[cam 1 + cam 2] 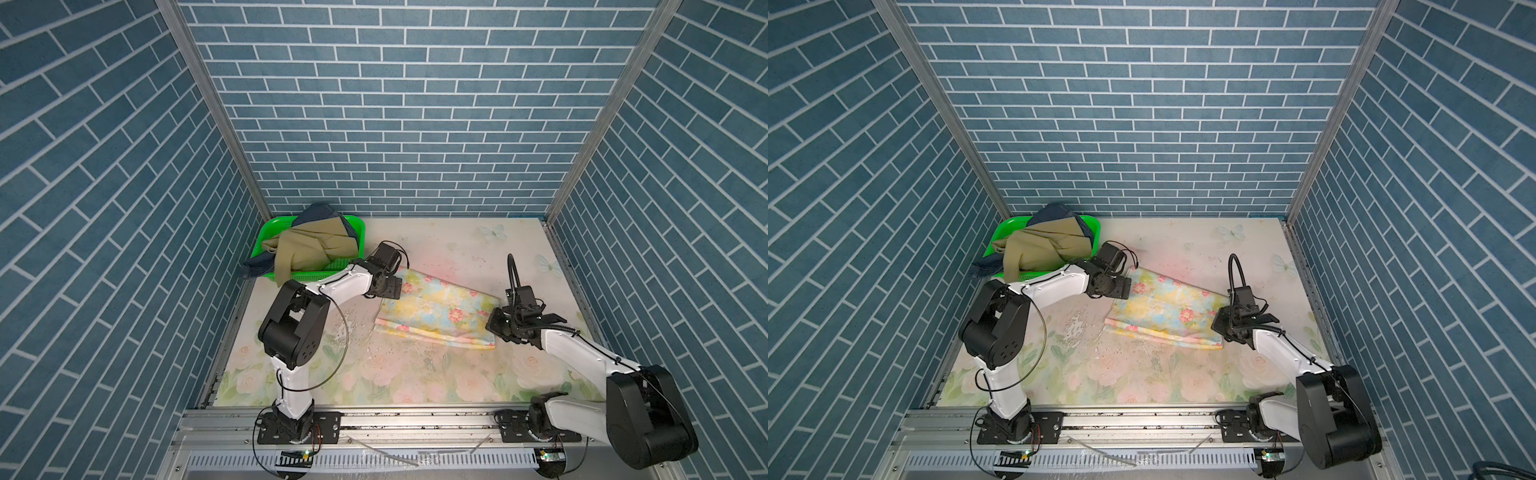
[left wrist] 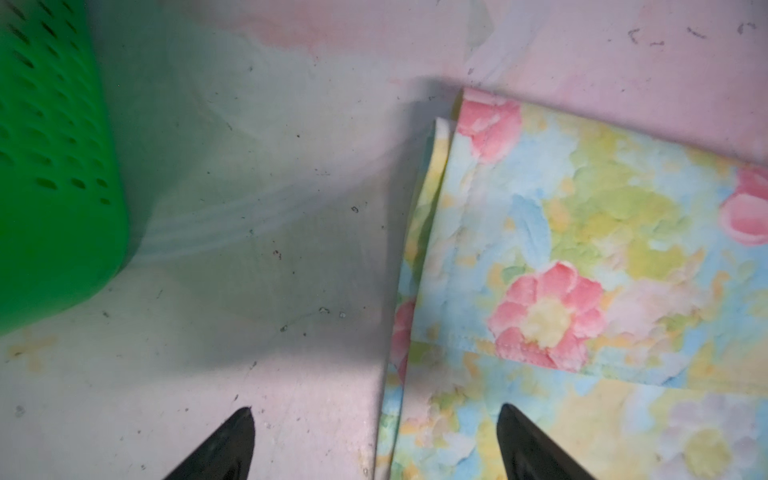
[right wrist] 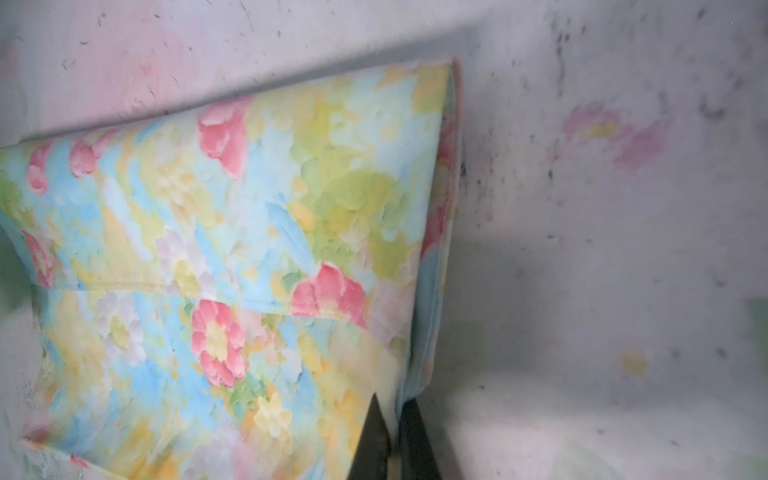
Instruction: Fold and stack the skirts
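We find the folded pastel yellow-blue skirt with pink flowers [image 1: 436, 309] flat on the bench [image 1: 457, 249], long axis left to right, its left end skewed toward the back wall. In the far-left corner a green perforated plastic basket [image 1: 270, 226] holds the plain olive-khaki skirt [image 1: 303, 249] heaped over the dark blue denim skirt [image 1: 320, 212]. At the floral skirt's left edge the left hand [image 2: 376, 409] gapes wide, holding nothing; the right hand [image 3: 392, 415] is pinched on its right edge.
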Controlling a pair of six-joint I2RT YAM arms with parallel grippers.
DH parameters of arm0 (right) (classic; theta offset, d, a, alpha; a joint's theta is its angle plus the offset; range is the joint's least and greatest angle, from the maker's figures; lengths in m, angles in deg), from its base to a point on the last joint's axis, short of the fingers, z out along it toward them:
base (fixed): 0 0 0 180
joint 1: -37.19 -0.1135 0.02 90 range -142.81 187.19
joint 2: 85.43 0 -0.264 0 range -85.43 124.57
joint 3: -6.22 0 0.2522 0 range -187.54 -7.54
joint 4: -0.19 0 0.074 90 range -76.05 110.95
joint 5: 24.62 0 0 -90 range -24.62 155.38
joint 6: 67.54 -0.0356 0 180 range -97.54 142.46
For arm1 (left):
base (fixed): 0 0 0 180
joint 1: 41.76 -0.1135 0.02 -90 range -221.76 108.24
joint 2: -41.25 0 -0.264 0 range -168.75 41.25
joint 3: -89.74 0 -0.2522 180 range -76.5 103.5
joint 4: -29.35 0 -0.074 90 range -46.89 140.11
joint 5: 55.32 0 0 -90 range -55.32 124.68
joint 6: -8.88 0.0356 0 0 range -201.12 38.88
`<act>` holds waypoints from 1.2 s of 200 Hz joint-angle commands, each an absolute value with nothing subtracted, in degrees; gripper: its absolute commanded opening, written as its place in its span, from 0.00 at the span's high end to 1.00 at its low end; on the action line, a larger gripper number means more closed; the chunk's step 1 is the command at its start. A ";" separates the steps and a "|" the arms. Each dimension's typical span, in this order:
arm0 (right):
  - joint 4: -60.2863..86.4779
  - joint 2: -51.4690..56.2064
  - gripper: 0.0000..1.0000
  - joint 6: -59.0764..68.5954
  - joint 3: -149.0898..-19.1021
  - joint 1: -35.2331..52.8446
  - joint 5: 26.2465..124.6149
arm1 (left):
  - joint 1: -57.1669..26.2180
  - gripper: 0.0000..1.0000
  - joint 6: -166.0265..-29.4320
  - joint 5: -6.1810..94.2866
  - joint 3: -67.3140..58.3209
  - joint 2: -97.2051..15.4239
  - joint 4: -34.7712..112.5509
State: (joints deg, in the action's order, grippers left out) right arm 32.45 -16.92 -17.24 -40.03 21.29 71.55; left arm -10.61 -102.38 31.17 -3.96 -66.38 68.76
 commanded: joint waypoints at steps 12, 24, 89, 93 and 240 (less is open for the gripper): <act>41.02 -19.38 1.00 -12.54 -44.45 21.15 67.34 | -10.21 0.11 -104.62 35.88 -8.09 -66.97 64.90; 42.19 -19.92 1.00 -12.11 -45.29 20.83 67.11 | -9.71 0.14 -105.32 37.15 -9.66 -67.01 63.35; 48.29 -20.06 1.00 -11.29 -53.62 15.43 63.51 | -7.52 0.66 -107.88 40.35 -15.11 -68.04 57.56; 48.50 -19.98 1.00 -11.29 -54.07 15.12 63.45 | -7.34 0.70 -107.83 40.42 -15.47 -68.00 57.10; 43.82 -0.10 1.00 -16.74 -77.93 -3.83 62.08 | -6.87 0.89 -109.38 42.50 -22.42 -67.69 48.85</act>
